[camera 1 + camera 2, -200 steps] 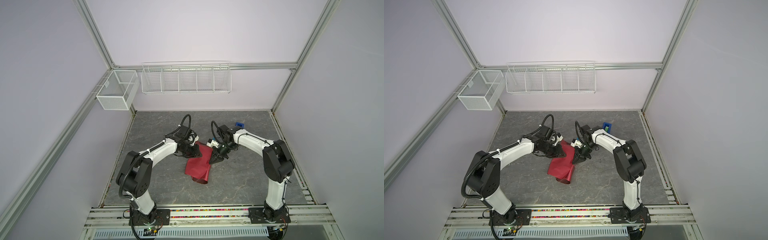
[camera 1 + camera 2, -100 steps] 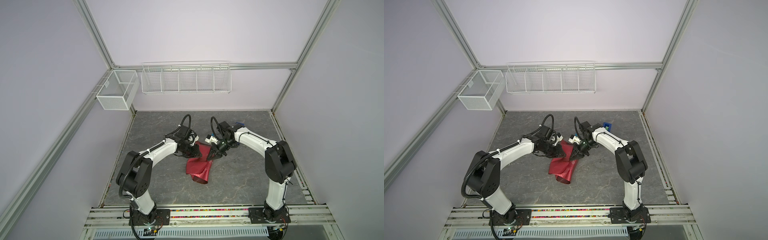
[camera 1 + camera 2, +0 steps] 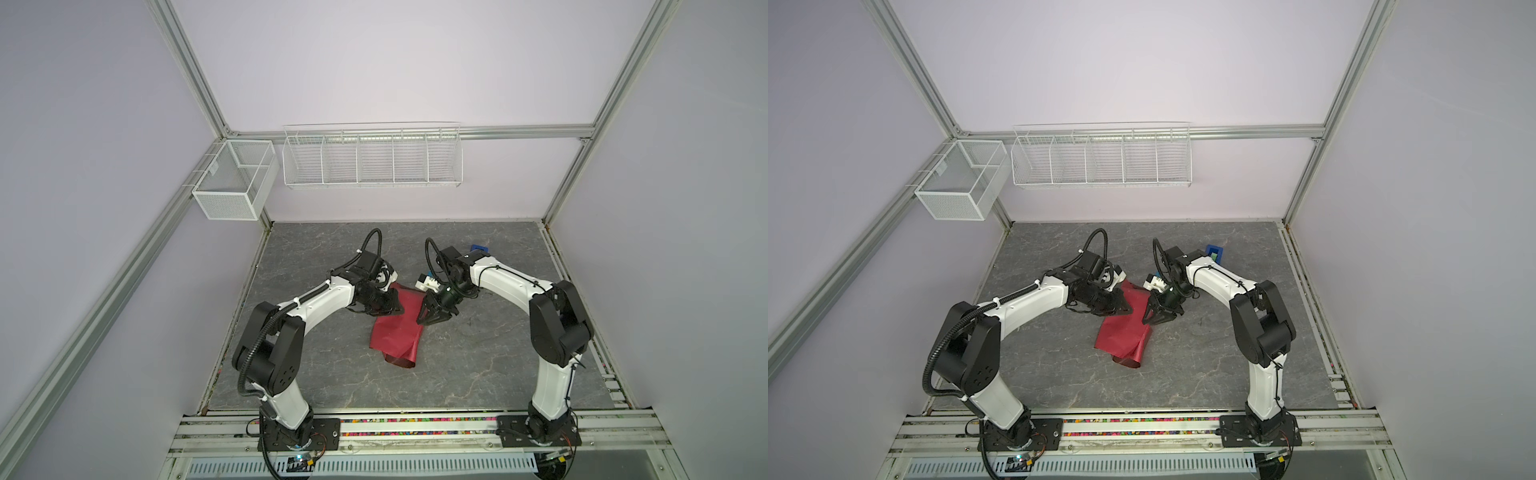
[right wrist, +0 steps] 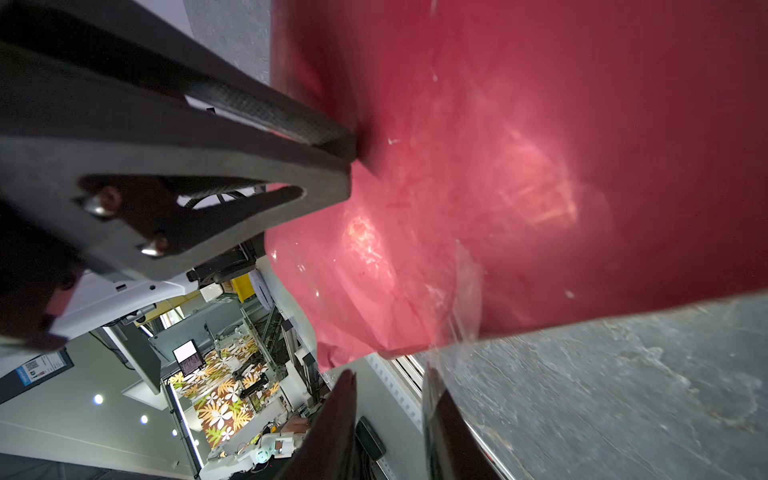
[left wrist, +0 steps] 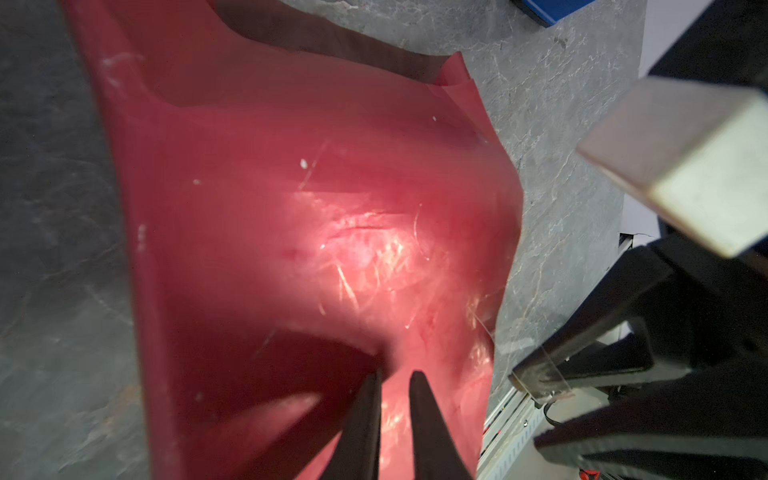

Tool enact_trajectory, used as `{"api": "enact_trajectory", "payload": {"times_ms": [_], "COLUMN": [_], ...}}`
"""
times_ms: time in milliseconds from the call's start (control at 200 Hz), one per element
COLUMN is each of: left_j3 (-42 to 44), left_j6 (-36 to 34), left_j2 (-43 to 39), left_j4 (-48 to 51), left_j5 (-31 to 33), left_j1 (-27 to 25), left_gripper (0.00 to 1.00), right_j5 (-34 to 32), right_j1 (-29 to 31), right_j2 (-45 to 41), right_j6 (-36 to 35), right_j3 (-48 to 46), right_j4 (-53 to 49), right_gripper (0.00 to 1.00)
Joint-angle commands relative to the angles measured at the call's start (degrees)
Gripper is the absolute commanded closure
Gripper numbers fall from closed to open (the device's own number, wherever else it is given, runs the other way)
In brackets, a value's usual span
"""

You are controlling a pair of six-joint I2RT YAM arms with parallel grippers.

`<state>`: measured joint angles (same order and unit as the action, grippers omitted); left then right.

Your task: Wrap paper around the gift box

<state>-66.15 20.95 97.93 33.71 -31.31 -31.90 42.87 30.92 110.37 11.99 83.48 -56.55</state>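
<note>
Left hand (image 5: 395, 372) touches the paper (image 5: 291, 208) (whether it grips is unclear).

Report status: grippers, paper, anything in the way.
Left gripper shut on the paper. Right gripper open beside its edge. Gift box not visible. Tape dispenser far back, clear of the work.

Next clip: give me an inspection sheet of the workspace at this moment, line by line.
Surface: grey marbled table, no spills seen.
Job's things: red paper crumpled mid-table between the grippers; gift box not visible.
Clutter: blue tape dispenser near the back.
Grippers: left gripper pinching the paper; right gripper open, beside it.
Cables: black loops at both wrists, clear of the paper.
Surroundings: white wire baskets on the walls; nothing seen inside.
</note>
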Motion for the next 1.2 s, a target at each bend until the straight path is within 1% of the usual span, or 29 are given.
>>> {"api": "enact_trajectory", "payload": {"times_ms": [0,150,220,475,680,865,1200], "left_j3": [2.87,3.04,3.09,2.87,2.87,2.74,2.65], "left_j6": [-0.21,-0.21,-0.14,-0.03,0.47,1.87,4.70], "left_j2": [3.27,3.16,3.10,2.88,2.53,2.47,1.50], "left_j4": [7.33,7.33,7.37,7.34,6.90,5.63,2.65], "left_j5": [5.29,5.30,5.30,5.38,5.55,5.39,3.94], "left_j1": [-0.88,-0.88,-0.88,-0.90,-0.91,-0.97,-1.10], "left_gripper": [0.84,0.84,0.84,0.84,0.84,0.84,0.83], "right_j5": [-0.18,2.35,3.84,4.93,3.02,1.01,1.28], "right_j1": [-0.29,-0.19,-0.04,0.55,-0.46,-2.12,-2.77], "right_j2": [0.11,-0.67,-0.56,3.89,7.09,8.19,9.60], "right_j6": [-0.74,-0.57,-0.48,-1.30,-1.80,-2.87,-4.31], "right_j3": [-0.18,0.23,0.78,2.74,2.24,1.10,1.25], "right_j4": [-1.27,0.13,0.73,0.70,0.21,-0.88,-2.17], "right_gripper": [0.71,0.84,0.86,0.88,0.88,0.88,0.90]}}
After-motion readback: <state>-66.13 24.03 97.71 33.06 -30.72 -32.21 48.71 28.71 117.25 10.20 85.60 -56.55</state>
